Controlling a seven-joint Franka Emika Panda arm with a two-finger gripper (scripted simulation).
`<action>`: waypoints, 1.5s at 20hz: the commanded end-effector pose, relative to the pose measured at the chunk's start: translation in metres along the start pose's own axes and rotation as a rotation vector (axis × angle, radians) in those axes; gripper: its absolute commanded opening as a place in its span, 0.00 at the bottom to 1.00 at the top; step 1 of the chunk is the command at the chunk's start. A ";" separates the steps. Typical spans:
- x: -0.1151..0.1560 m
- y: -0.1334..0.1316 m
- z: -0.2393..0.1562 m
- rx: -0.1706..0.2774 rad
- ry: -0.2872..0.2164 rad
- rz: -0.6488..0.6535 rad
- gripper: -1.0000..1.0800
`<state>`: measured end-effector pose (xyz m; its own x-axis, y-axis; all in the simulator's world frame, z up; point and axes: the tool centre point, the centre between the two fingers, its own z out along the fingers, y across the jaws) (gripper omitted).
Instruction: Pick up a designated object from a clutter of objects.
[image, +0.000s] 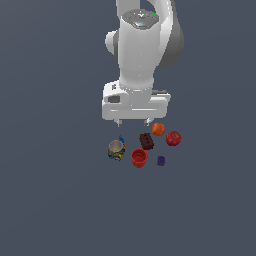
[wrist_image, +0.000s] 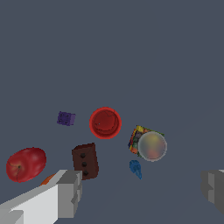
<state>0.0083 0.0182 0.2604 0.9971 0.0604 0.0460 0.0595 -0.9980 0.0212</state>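
The designated object, a dark reddish-brown block (image: 146, 141) (wrist_image: 85, 161) with dark holes on its face, lies in the middle of the clutter of objects. Around it are an orange ball (image: 158, 129), a red apple (image: 173, 138) (wrist_image: 26, 164), a red cup (image: 139, 158) (wrist_image: 105, 123), a multicoloured can (image: 116, 150) (wrist_image: 148, 143) and a tiny purple piece (image: 161, 161) (wrist_image: 66, 118). My gripper (image: 133, 121) (wrist_image: 142, 190) hangs open above the clutter with nothing between its fingers. In the wrist view one finger (wrist_image: 65, 192) sits close beside the block and hides most of the orange ball (wrist_image: 48, 179).
A small blue piece (image: 120, 138) (wrist_image: 136, 168) lies next to the can, between my two fingers in the wrist view. Everything rests on a plain dark grey floor (image: 60, 200).
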 end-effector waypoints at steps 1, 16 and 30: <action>-0.005 -0.011 0.025 0.001 -0.006 -0.020 0.96; -0.062 -0.075 0.155 0.019 -0.037 -0.139 0.96; -0.079 -0.087 0.179 0.025 -0.045 -0.162 0.96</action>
<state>-0.0667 0.0969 0.0771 0.9755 0.2202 -0.0004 0.2202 -0.9755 0.0003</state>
